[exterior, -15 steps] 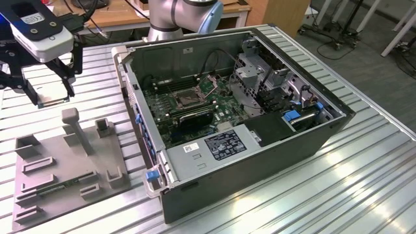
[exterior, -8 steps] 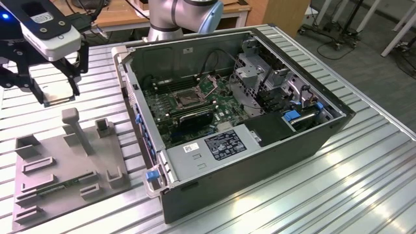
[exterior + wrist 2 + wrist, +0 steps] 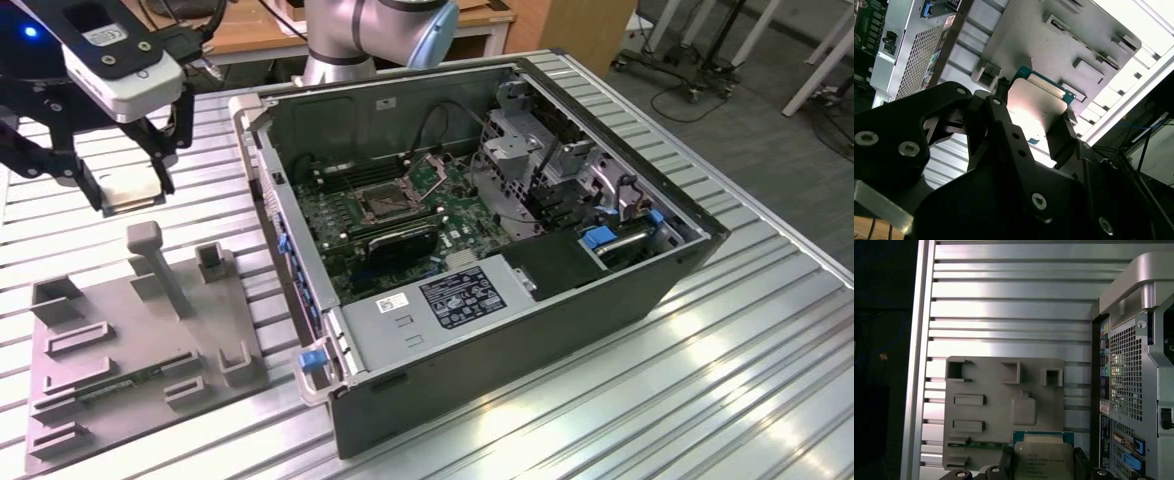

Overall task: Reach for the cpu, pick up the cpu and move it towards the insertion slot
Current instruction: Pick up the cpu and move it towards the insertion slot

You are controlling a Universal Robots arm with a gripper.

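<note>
My gripper (image 3: 131, 192) hangs above the slatted table at the exterior view's left and is shut on the cpu (image 3: 134, 186), a flat silvery square with a green rim. In both wrist views the cpu (image 3: 1035, 107) (image 3: 1043, 460) sits between the black fingers (image 3: 1061, 136) (image 3: 1006, 461), lifted clear of the grey tray (image 3: 134, 340). The insertion slot (image 3: 384, 203), a square socket with a metal frame and dark centre, lies on the motherboard inside the open computer case, to the exterior view's right of the gripper.
The grey tray (image 3: 999, 405) has raised posts and recesses, with a green memory strip (image 3: 985, 444) lying in it. The open computer case (image 3: 534, 300) stands on the table (image 3: 747, 380) beside it, its wall between the gripper and the socket. The arm's base (image 3: 367, 40) is behind the case.
</note>
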